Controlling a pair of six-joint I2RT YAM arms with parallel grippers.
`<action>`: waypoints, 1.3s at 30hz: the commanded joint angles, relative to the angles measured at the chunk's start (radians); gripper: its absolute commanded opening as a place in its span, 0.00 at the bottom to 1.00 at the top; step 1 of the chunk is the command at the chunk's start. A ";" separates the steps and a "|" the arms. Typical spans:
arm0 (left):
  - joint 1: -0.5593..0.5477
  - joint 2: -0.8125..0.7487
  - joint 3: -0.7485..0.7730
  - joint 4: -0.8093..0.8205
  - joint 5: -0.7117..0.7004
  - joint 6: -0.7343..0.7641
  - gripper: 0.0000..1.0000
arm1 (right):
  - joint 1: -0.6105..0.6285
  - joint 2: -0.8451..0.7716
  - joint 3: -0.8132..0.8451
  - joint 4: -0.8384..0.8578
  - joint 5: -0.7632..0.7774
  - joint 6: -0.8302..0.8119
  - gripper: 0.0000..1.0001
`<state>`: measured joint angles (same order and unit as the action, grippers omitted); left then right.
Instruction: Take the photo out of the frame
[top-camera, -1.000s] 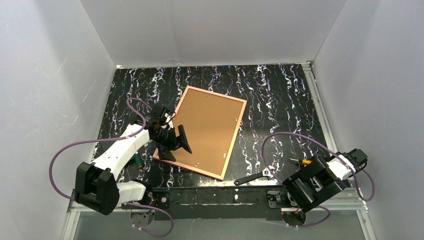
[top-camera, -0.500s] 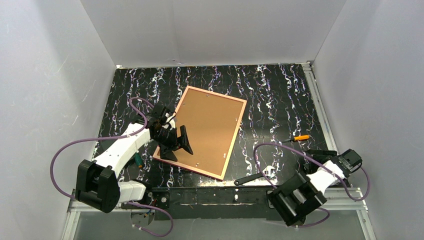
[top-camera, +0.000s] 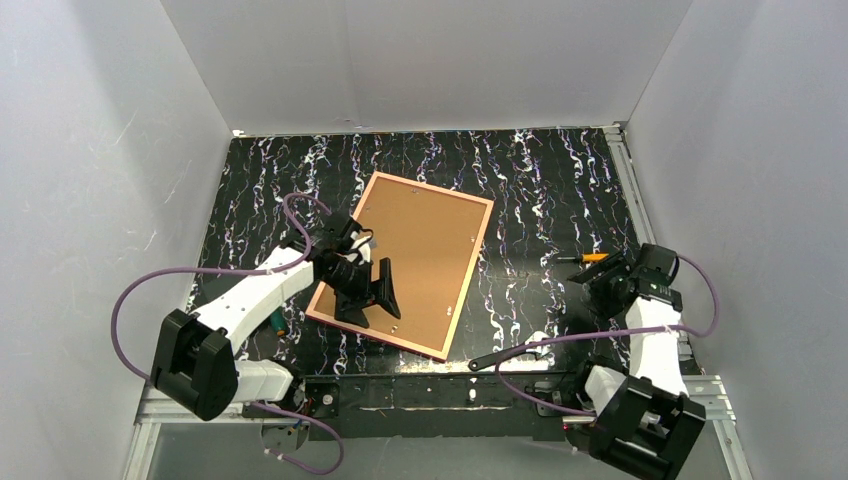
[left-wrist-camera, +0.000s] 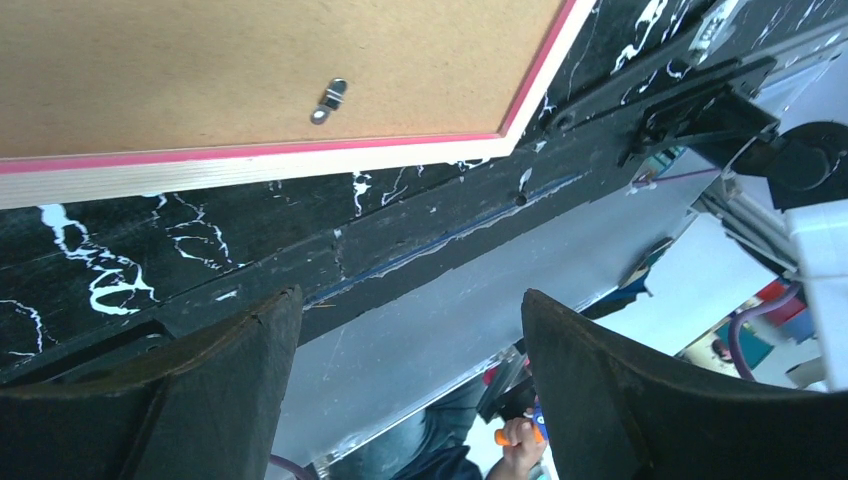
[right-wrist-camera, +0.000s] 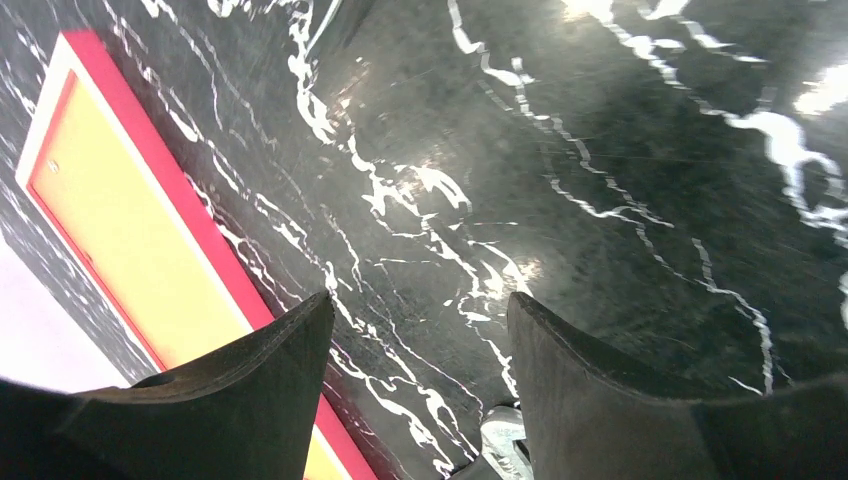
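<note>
Frame (top-camera: 469, 278): lies flat, back up, on the middle of the black marbled table (top-camera: 560, 190), turned askew with one corner toward the near edge; pink-red border all round.
Back panel (top-camera: 430, 240): brown fibreboard, seated inside the border and filling it.
Clip (left-wrist-camera: 330, 100): small metal tab lying on the panel close to the frame's near edge.
Photo: hidden; only the brown back shows.
Left gripper (top-camera: 372, 298): over the near-left part of the panel, fingers spread wide with nothing between them; the left wrist view shows the two dark fingers (left-wrist-camera: 180, 400) framing the table's near rail, and contact with the panel cannot be told.
Right gripper (top-camera: 600, 274): low over bare table well to the right of the frame, pointing left, jaws apart and empty; its wrist view shows the frame's red border off to the left.
Screwdriver (top-camera: 598, 258): orange handle, just beside the right gripper's far side.
Black tool (top-camera: 505, 355): long, on the near edge, right of the frame's near corner.
</note>
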<state>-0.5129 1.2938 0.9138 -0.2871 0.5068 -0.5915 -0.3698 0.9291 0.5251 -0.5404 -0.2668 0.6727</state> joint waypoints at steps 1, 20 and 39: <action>-0.062 0.031 0.040 -0.084 -0.001 0.003 0.78 | 0.107 0.053 0.049 0.066 -0.032 -0.036 0.72; -0.452 0.350 0.362 -0.260 -0.395 0.048 0.59 | 0.731 0.041 0.015 0.174 -0.004 0.133 0.70; -0.626 0.714 0.700 -0.436 -0.635 -0.158 0.62 | 0.732 -0.499 -0.071 -0.133 0.154 0.215 0.65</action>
<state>-1.1267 1.9842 1.5871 -0.5823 -0.0956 -0.7017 0.3588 0.5346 0.4717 -0.6128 -0.1474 0.8635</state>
